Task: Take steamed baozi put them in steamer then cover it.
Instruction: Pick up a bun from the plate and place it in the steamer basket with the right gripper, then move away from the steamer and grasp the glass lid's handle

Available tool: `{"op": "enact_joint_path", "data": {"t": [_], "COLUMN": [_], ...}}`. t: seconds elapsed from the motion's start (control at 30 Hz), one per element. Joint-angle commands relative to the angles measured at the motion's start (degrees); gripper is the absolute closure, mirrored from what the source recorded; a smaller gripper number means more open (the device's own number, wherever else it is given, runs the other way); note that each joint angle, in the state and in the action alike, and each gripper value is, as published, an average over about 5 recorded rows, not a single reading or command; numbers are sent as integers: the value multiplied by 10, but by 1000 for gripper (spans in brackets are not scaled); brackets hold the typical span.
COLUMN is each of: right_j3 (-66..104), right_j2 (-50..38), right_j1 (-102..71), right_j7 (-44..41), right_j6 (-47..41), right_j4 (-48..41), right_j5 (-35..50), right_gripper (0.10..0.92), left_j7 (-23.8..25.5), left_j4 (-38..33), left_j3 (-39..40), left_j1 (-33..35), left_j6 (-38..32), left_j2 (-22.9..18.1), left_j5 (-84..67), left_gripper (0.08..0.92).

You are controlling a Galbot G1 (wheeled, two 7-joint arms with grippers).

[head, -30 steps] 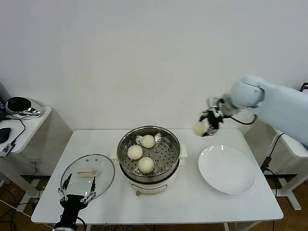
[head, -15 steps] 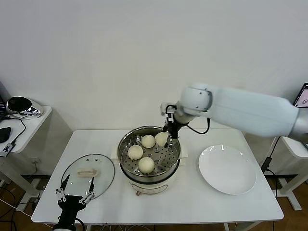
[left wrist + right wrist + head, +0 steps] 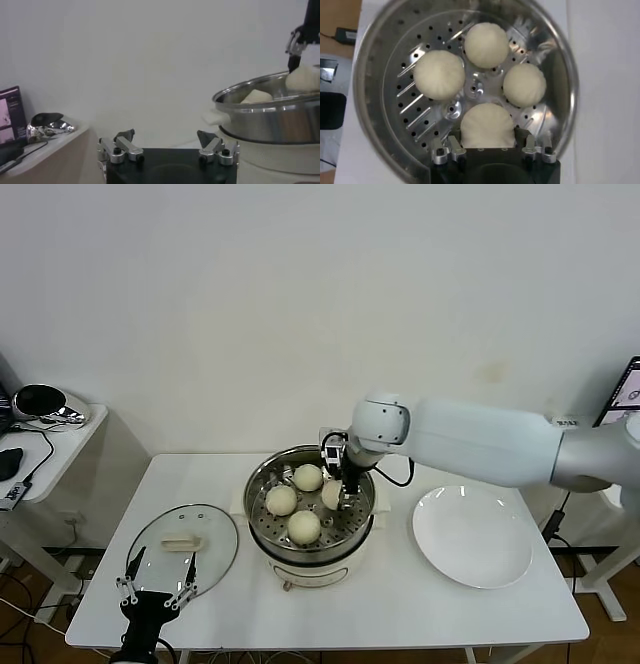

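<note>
1. Near edge of the white surface point(image 3: 400, 604): left tool point(image 3: 157, 592), fingers spread apart, nothing between them, held up just in front of the glass lid point(image 3: 183, 549).
2. Lid lies flat on the surface, to the left of the steamer point(image 3: 310, 509), close beside it.
3. Middle of the surface: steamer, open, steel pot on a cream base. White plate point(image 3: 472, 536) sits to its right, bare.
4. Inside, on the perforated tray point(image 3: 415, 112): three buns lying free, one near point(image 3: 304, 526), one left point(image 3: 280, 500), one at the back point(image 3: 308, 477).
5. Fourth bun point(image 3: 333, 494) on the right side of the tray, down inside the pot. Right tool point(image 3: 347, 489) reaches in from above and is clamped on it; the wrist view shows the bun point(image 3: 486, 125) held between the two fingers, close against the tool body.
6. Far left, apart: a side table point(image 3: 55, 446) with dark gear on it.
</note>
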Motion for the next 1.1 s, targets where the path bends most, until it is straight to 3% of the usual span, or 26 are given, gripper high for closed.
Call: {"op": "enact_joint_path", "data": {"t": [0.03,0.3,0.57,0.7,0.93,1.1], "right_j3": [4,17,45,77,170,382], "right_j2": [19,11,-52,-104,-226,-324], "right_j1": [-25,-27,6,11,-87,-321], "right_j7": [7,8,1,19,229,348], "right_j6": [-11,-11,-11,-10,64,192], "right_j4": [-25,-22,34,75,185,247], "right_j5": [-19,-20,8,35,151,115], "right_gripper": [372,371,222,204,203,203], "left_j7": [0,0,0,1,2,1], "left_j4": [-1,-1,-1,0,2,6], "left_j3": [0,0,-1,-1,3,-3], "left_j1": [1,0,-1,-5,-11,-8], "left_j6": [-1,0,2,3,7,9], "left_j2": [0,0,2,3,2,4], "left_j5": [1,1,1,0,0,0], "left_gripper": [177,177,177,177,177,177]}}
